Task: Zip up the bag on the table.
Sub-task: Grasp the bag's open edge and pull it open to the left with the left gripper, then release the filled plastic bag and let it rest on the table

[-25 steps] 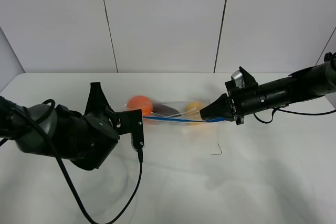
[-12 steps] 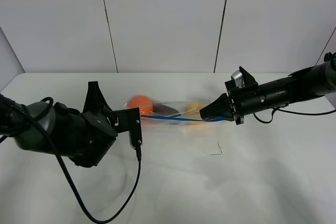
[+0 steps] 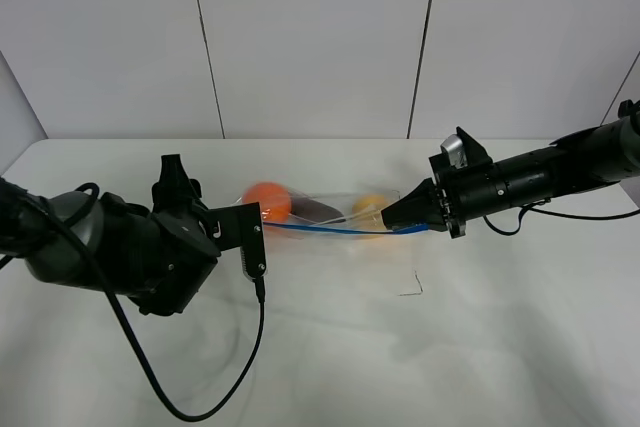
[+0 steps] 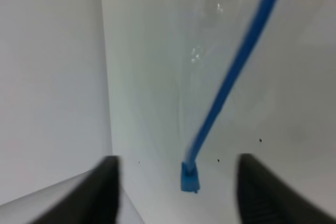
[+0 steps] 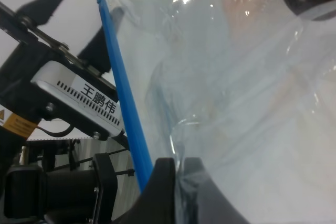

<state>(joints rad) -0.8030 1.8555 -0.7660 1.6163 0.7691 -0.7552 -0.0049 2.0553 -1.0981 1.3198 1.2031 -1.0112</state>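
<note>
The zip bag lies on the white counter between my two end effectors. My right end effector is clamped tight on one end of the bag, beside the blue zipper strip. My left end effector is spread wide. The blue slider sits between its fingers, clear of both.

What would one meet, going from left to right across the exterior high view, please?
left gripper → orange item → dark purple item → yellow item, all three inside the bag → right gripper
</note>
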